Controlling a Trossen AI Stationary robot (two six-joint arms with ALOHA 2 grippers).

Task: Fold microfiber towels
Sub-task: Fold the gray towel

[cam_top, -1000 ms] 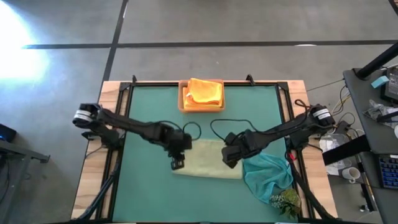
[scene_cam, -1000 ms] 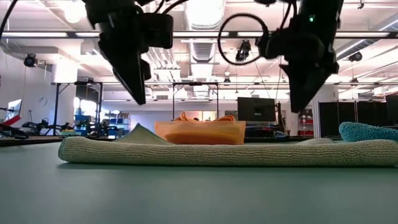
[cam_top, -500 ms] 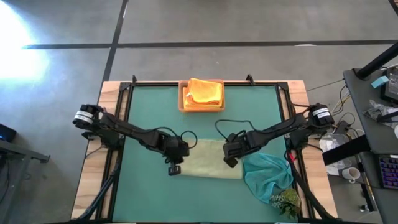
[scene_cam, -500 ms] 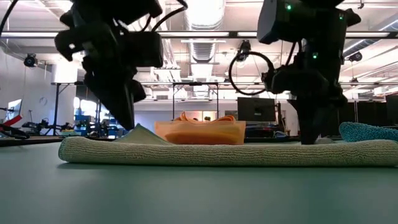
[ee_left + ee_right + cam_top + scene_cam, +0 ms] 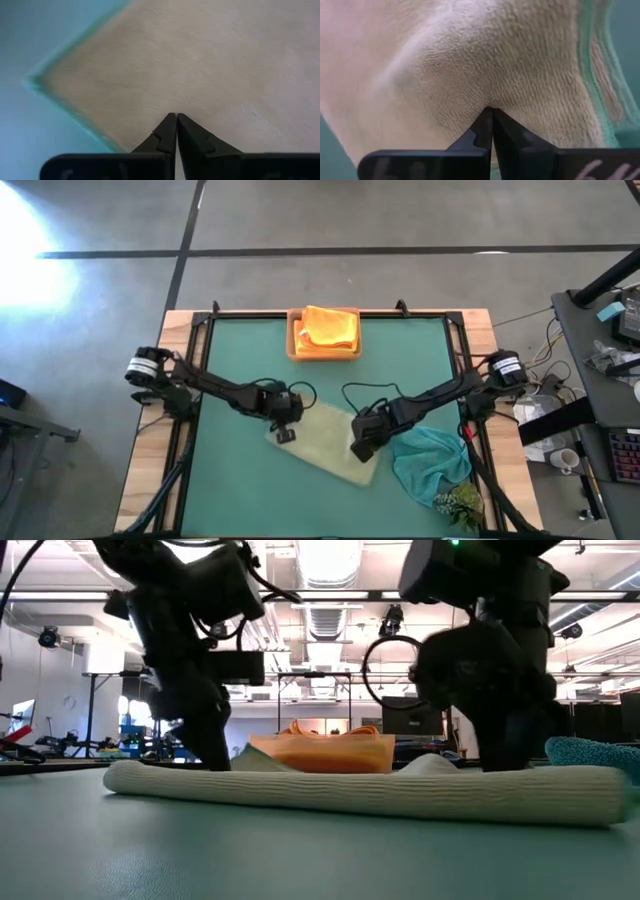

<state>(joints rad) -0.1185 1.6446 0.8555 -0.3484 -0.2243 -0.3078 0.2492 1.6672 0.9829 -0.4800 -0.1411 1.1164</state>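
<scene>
Pale green towel (image 5: 485, 65) looks nubbly, matt microfiber (mat (image 5: 250, 350) perhaps smooth).

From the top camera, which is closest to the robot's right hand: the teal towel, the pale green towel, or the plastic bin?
1. Pale green towel: under the right hand's fingertips.
2. Teal towel: just right of it.
3. Plastic bin: far edge of the mat.

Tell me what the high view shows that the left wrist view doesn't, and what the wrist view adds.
Only the high view shows the whole layout: the right gripper on the pale green towel, the teal towel bunched beside it, the orange towels in the plastic bin, and the green mat. Only the left wrist view shows the left gripper fingertips pressed together on the cloth near its corner. Both show the left gripper on the pale green towel.
</scene>
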